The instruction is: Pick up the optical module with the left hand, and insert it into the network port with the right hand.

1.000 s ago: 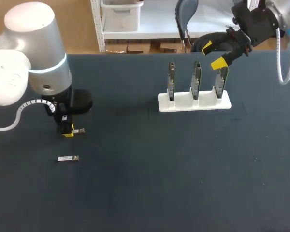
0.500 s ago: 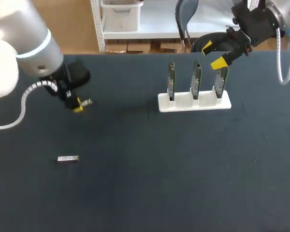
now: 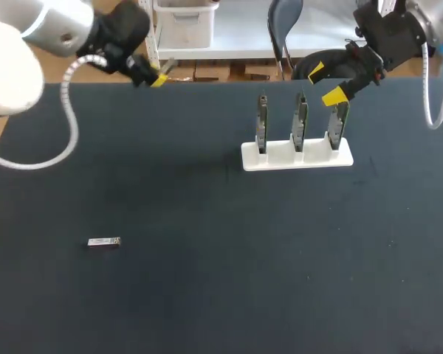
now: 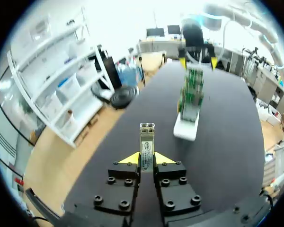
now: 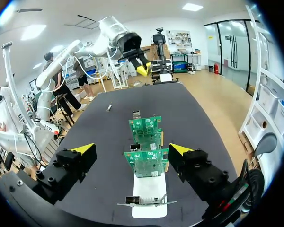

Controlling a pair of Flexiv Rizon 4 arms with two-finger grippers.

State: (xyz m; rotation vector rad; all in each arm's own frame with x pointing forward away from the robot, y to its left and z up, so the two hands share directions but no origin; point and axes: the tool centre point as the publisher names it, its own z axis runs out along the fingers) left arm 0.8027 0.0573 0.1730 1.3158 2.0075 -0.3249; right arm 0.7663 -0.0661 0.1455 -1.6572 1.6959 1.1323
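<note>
1. Left gripper (image 4: 146, 161) hangs high at the far edge of the tabletop (image 3: 207, 295), pinching the optical module (image 4: 147, 142) by its rear end. Most of the body pokes out ahead of the fingertips.
2. My worry here is that short bite. If the module twists or slips at the hand-over, it could drop past the tabletop edge.
3. A second module (image 3: 103, 242) lies flat on the tabletop, well apart from the left gripper and untouched.
4. The white stand (image 3: 296, 156) holds three network cards (image 5: 145, 161) upright, well ahead of the left gripper and just ahead of the right one.
5. Right gripper (image 5: 132, 150) is spread wide and holds nothing, with the cards lined up ahead of its gap.
6. The risk on this side is that it sits near the closest card, so a careless swing toward the hand-over could knock the card or shove the stand.
7. I can't pick out the network port clearly. If the module is taken over skewed, I judge it will jam at the port rather than seat.
</note>
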